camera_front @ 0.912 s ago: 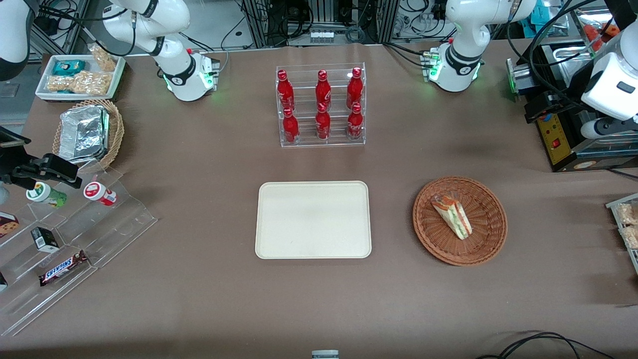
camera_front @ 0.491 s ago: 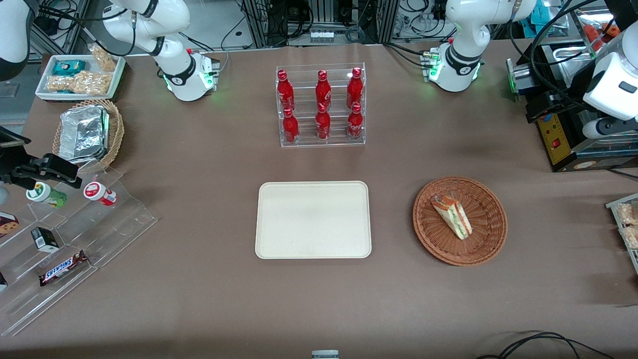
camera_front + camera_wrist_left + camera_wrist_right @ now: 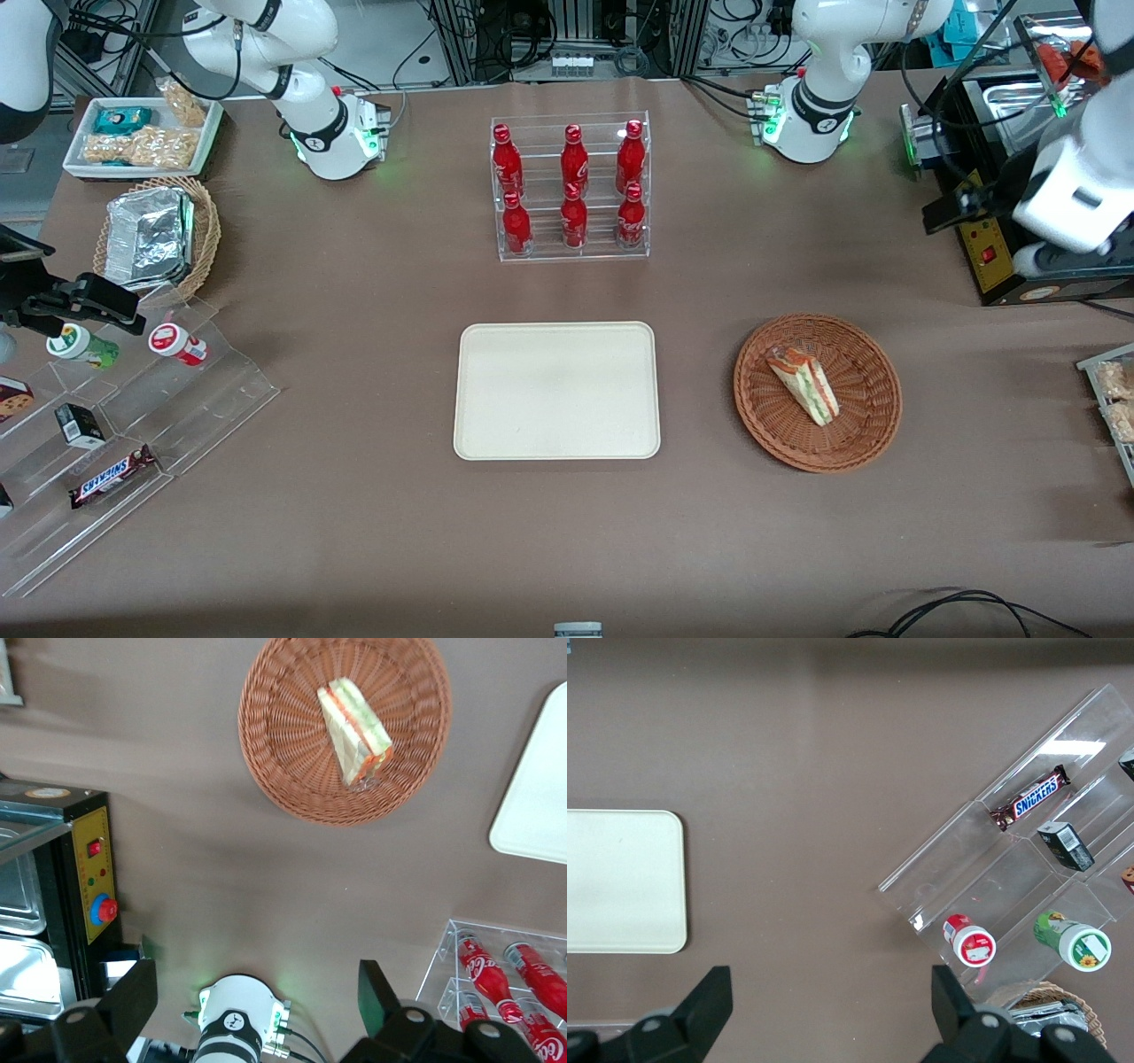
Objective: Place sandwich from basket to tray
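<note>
Well apart from the wide-spread fingers (image 3: 257, 1014), the sandwich (image 3: 354, 730) lies in the basket (image 3: 292, 771).

I see flat, even light from overhead across the brown table (image 3: 354, 496), bright enough throughout, with only soft, faint shadows. The basket (image 3: 873, 425) casts a thin dark edge on the side nearer the front camera. Green lamps glow on the arm bases (image 3: 802, 124) and tint the cloth beside them. The foil container (image 3: 146, 237) glints, and the clear acrylic stand (image 3: 1028, 771) shows a white streak of glare. At the working arm's end of the table, the working arm (image 3: 1072, 186) looks smeared, possibly blur. The gripper (image 3: 255, 983), high above the table beside the basket, shows as dark fingers spread wide, slightly soft-edged.
</note>
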### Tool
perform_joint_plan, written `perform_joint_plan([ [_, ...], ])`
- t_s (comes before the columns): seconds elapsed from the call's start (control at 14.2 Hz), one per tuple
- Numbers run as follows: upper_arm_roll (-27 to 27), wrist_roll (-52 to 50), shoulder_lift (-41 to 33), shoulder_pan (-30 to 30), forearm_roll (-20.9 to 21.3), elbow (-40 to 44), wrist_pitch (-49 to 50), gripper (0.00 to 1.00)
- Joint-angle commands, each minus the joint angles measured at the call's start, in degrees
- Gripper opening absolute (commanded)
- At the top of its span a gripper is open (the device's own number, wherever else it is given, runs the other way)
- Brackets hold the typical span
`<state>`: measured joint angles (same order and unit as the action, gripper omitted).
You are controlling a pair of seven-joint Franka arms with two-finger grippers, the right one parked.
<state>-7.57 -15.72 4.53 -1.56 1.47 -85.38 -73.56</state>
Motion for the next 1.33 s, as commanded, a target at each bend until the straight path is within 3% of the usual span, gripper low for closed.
perform_joint_plan([
  [0.0, 0.5, -0.7, 5.4, 0.6, -0.6, 1.2, 0.0, 1.0],
  [0.21, 0.6, -2.5, 8.7, 0.4, -0.6, -2.4, -7.7, 1.0],
  [0.56, 0.5, -17.2, 10.4, 0.2, -0.9, -16.7, -33.6, 1.0],
  [0.91, 0.4, -31.9, 19.0, 0.9, -0.9, -17.2, -46.0, 1.0],
  [1.26, 0.2, -32.6, 23.0, 2.1, -0.9, -21.0, -55.1, 1.0],
])
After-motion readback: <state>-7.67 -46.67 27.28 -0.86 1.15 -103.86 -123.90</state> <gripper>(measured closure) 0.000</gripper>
